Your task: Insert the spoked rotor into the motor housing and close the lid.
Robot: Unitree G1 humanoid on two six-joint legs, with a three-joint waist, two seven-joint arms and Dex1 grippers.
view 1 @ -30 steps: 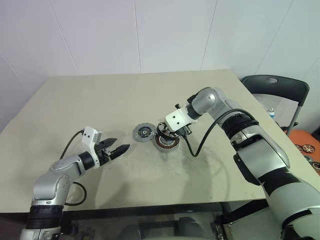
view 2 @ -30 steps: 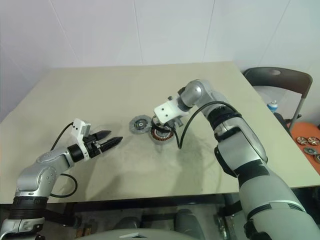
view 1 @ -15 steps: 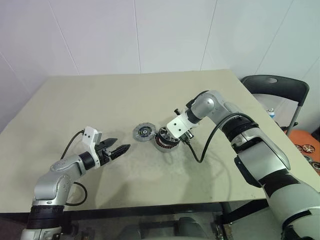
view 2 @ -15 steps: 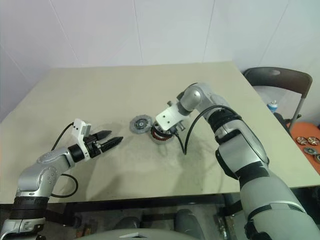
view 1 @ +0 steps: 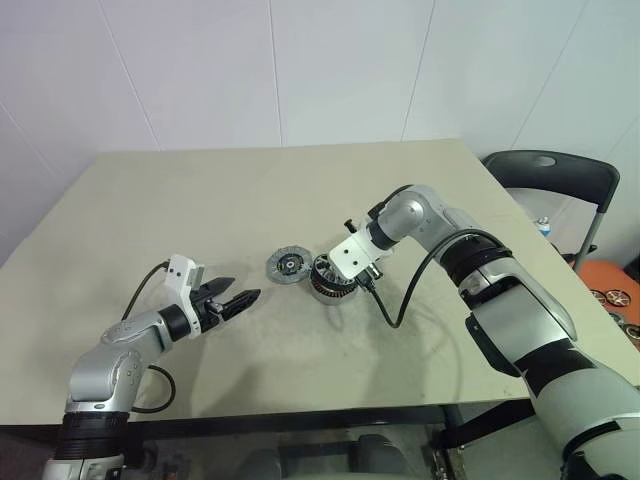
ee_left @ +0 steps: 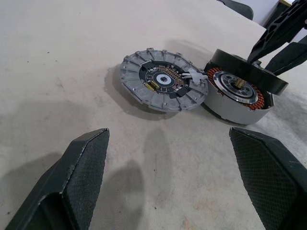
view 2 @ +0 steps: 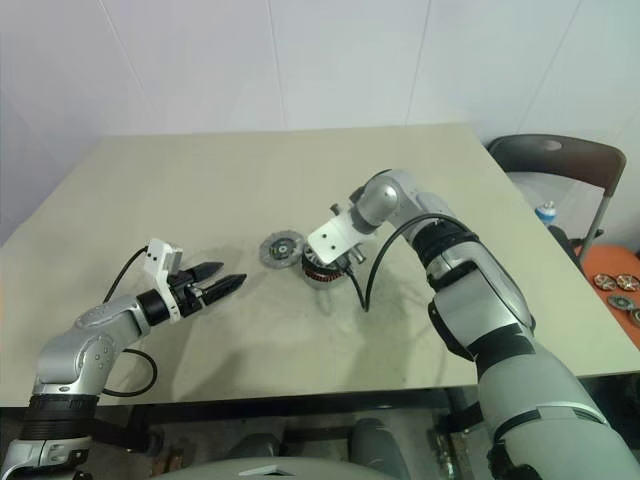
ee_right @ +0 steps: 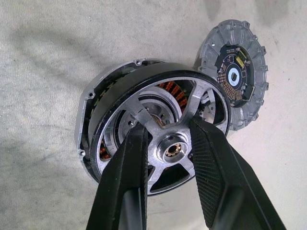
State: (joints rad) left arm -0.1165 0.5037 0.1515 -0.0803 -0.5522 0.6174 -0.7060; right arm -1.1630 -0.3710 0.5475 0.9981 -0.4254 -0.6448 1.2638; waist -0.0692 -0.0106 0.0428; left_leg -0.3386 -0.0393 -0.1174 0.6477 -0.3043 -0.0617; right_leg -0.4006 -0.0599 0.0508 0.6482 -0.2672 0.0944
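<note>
Right gripper (ee_right: 168, 143): closed on the spoked rotor (ee_right: 158, 139) at its hub, tilted over the motor housing (ee_left: 237, 96) for seating.
Left gripper (ee_left: 168, 191): held wide open, empty.
Lid (ee_left: 163, 79): laid beside the housing, within reach.

Right gripper (view 1: 335, 268) sits down on the motor housing (view 1: 331, 282), lid (view 1: 287, 265) just beside, left gripper (view 1: 240, 299) open, well apart.

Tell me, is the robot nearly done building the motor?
About halfway. The right tool grips the spoked rotor by its hub and holds it tilted on the motor housing, not seated flat yet. The lid lies on the table beside the housing, so closing it is left. The left tool waits open, apart from the parts.
</note>
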